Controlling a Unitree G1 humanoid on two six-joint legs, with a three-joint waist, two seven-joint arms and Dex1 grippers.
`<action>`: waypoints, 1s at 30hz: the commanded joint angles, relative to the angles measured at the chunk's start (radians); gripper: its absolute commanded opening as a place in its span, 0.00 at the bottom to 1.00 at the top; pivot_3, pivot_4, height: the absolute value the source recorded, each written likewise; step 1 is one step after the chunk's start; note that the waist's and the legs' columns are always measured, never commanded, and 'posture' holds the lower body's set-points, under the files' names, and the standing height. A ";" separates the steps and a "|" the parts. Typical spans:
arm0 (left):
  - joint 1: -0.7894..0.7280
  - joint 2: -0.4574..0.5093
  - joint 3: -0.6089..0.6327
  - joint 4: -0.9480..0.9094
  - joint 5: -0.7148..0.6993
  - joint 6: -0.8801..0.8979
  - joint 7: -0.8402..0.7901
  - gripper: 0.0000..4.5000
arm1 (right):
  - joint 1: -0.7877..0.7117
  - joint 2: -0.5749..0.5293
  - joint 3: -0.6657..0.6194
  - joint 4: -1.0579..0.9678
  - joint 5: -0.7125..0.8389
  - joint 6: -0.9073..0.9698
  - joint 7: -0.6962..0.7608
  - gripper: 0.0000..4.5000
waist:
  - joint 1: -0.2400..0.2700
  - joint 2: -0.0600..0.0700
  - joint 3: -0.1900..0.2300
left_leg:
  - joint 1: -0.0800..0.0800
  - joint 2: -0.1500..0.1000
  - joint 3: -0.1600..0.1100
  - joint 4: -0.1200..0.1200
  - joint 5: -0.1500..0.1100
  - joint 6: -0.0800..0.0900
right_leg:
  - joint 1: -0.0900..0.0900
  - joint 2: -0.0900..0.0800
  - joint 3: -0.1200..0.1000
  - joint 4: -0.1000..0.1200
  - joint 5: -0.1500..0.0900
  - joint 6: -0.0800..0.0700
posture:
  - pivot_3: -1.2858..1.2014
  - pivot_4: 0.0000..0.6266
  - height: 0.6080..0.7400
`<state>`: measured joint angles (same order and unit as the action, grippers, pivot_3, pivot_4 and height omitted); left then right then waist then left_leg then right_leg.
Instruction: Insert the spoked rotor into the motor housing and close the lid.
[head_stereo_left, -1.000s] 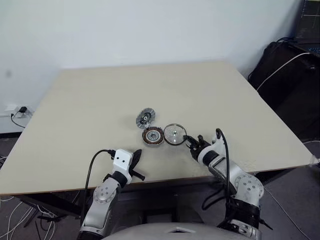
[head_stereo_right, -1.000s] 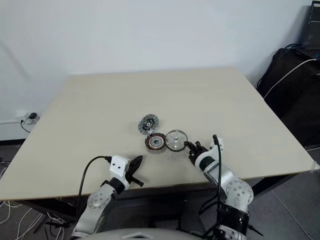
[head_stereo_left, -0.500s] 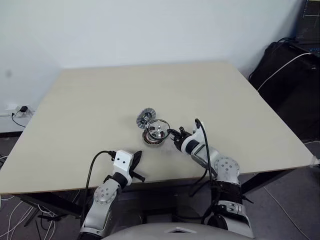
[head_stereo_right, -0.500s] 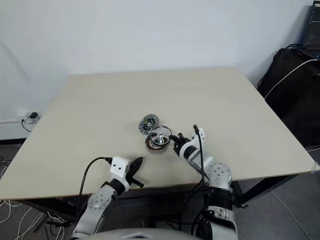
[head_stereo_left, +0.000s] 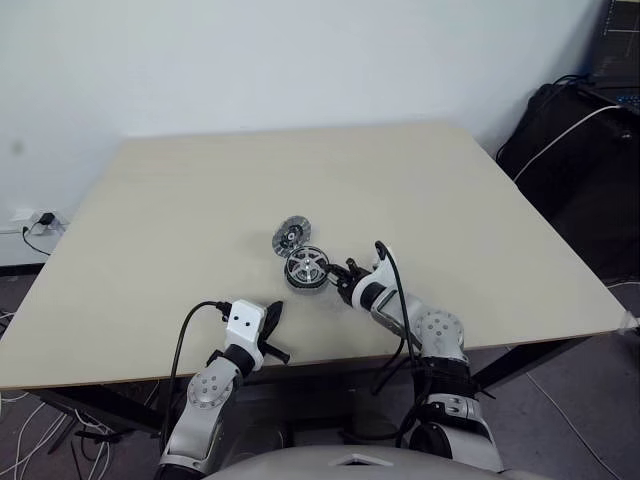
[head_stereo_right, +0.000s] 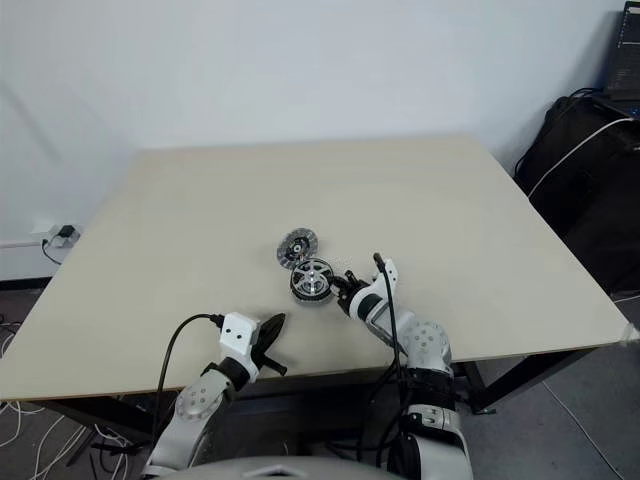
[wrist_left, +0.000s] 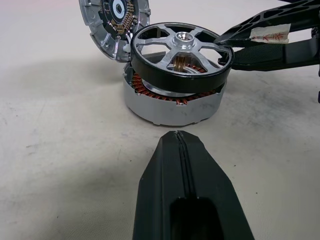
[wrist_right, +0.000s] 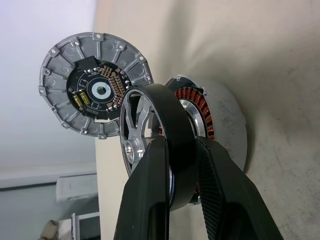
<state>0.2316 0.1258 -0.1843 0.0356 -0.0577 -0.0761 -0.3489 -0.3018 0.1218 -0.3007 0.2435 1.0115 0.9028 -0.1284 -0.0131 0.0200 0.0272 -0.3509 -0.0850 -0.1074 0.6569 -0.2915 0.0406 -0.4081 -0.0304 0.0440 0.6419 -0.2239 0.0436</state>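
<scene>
Head views: spoked rotor (head_stereo_left: 306, 265) sits over motor housing (head_stereo_right: 311, 285) near table (head_stereo_left: 180, 200) centre, pinched at its near-right rim by right gripper (head_stereo_left: 346, 275); lid (head_stereo_left: 291, 235) propped just behind, touching. Left gripper (head_stereo_left: 272, 322) idles near table's front edge, fingers pressed together. Left wrist view: rotor (wrist_left: 181, 57) tilted, not seated, copper windings showing under near edge; housing (wrist_left: 172, 102) directly below. Right wrist view: fingers (wrist_right: 150, 195) clamp the dark rotor ring (wrist_right: 172, 137) edge-on; probably needs levelling onto housing axis, then pressing down.
</scene>
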 joint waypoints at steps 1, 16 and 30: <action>-0.012 0.004 0.002 -0.046 0.003 -0.013 0.001 0.00 | -0.027 0.050 0.017 0.007 -0.011 -0.008 0.027 0.10 | 0.000 0.000 0.000 | 0.000 0.000 0.000 0.000 0.000 0.000 | 0.000 0.000 0.000 0.000 0.000 0.000 | 0.52 0.00 1.00; -0.009 0.007 -0.003 -0.049 0.003 -0.009 -0.003 0.00 | -0.045 0.050 0.000 0.028 -0.054 -0.032 0.057 0.40 | -0.001 0.000 -0.001 | 0.001 0.000 0.000 0.000 0.000 0.000 | 0.000 0.000 0.000 0.000 0.000 0.000 | 0.52 0.00 1.00; -0.025 -0.001 -0.004 -0.031 0.000 -0.011 -0.002 0.00 | -0.052 0.032 -0.017 0.010 -0.056 -0.047 0.061 0.99 | -0.001 0.001 -0.002 | 0.009 0.000 0.000 0.001 0.000 0.000 | 0.006 0.000 0.000 0.000 0.000 0.001 | 0.52 0.00 1.00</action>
<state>0.2215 0.1249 -0.1877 0.0357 -0.0580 -0.0749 -0.3505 -0.3424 0.1358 -0.3045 0.2716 0.9625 0.8747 -0.0624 -0.0141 0.0207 0.0248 -0.3424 -0.0851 -0.1077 0.6581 -0.2916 0.0408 -0.4016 -0.0303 0.0436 0.6416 -0.2237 0.0447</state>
